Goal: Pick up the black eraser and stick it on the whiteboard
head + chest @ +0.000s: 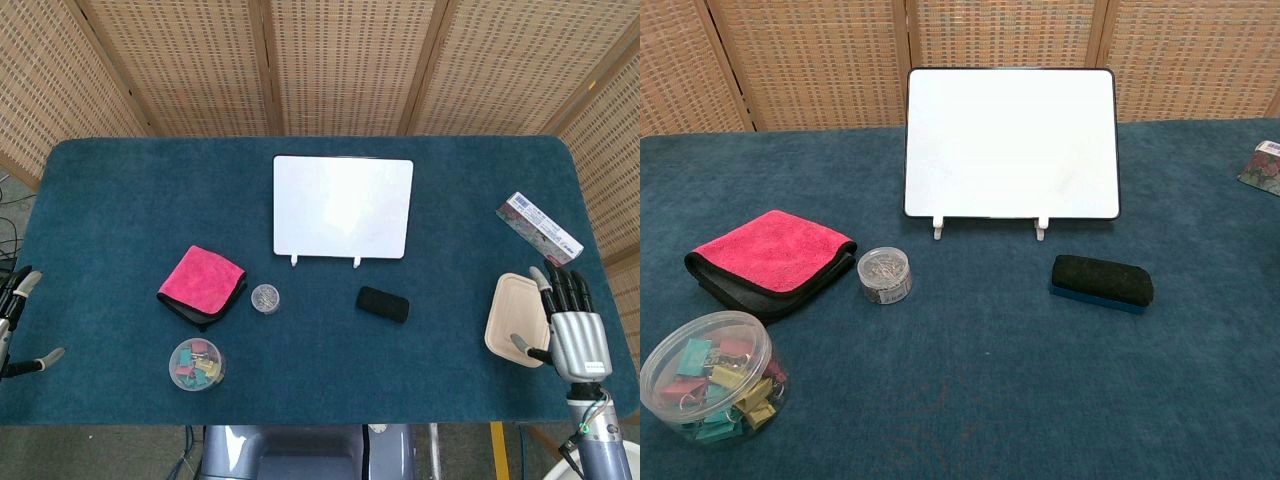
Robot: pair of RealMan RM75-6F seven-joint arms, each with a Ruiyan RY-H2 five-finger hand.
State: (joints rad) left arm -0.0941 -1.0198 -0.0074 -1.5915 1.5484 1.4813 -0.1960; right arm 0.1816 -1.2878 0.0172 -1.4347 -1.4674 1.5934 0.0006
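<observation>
The black eraser (383, 303) (1101, 282) lies flat on the blue table cloth, just in front of the whiteboard's right foot. The whiteboard (342, 207) (1011, 143) stands upright on two white feet at the middle back, its face blank. My right hand (571, 327) hovers at the right edge of the table, fingers spread and holding nothing, well to the right of the eraser. My left hand (17, 318) shows only partly at the left edge of the head view, fingers apart and empty. Neither hand appears in the chest view.
A folded pink cloth (202, 284) (771, 258) lies left of the board. A small round tin (265, 298) (885, 275) and a clear tub of binder clips (196, 364) (712, 375) sit nearby. A beige lid (512, 317) lies beside my right hand, a printed box (539, 228) behind it.
</observation>
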